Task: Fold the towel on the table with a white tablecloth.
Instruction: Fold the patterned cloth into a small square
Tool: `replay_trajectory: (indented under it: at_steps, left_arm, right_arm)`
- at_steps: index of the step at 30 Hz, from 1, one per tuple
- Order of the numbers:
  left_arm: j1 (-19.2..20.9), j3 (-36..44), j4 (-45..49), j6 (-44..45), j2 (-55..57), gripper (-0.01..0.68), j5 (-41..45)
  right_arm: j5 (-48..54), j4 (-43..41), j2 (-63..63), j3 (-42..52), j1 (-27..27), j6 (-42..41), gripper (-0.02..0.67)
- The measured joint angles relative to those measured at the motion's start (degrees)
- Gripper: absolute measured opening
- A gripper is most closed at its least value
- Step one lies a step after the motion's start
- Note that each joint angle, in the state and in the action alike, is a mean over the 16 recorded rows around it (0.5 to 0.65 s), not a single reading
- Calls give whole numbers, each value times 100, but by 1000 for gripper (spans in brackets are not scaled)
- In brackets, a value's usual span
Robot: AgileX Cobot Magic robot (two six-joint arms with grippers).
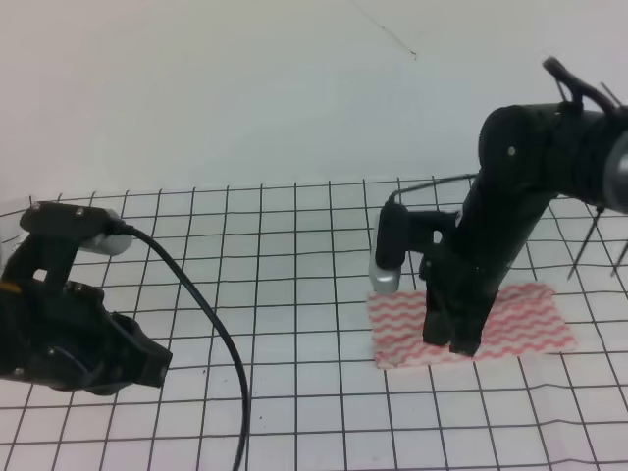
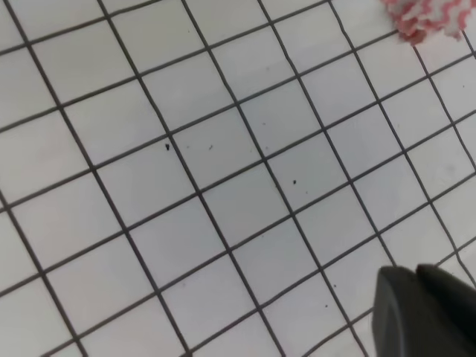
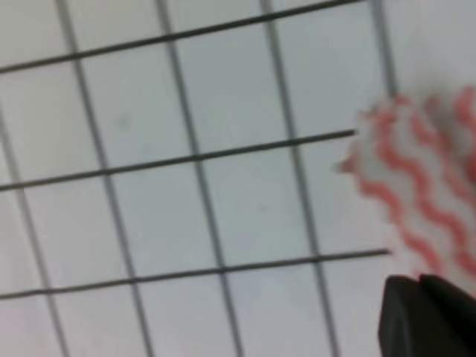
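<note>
The towel (image 1: 473, 328) lies flat on the white tablecloth (image 1: 294, 255) that covers the worktop (image 1: 324, 432), on the right side in the high view. It has pink wavy stripes. The right gripper (image 1: 453, 345) points straight down and its tips are above the front part of the towel. I cannot tell how far it is open. The left gripper (image 1: 147, 361) hangs over the bare grid far to the left, well apart from the towel. I cannot tell if it is open either. A black cable (image 1: 211, 329) loops down from the left arm.
</note>
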Motion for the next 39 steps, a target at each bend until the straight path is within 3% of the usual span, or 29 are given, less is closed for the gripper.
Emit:
replay_trajectory:
  at_steps: [13,30,39]
  left_arm:
    - [-1,-1,-61,61,3,0,42]
    - [-1,0,-56,61,-1,0,9]
    - [-1,0,-57,61,-1,0,-5]
  right_arm:
    - [471,480,526,-302,35,-309,-1]
    - [-721,516,861,-718,35,-237,-1]
    - [-744,225,978,-1202,39,8,29]
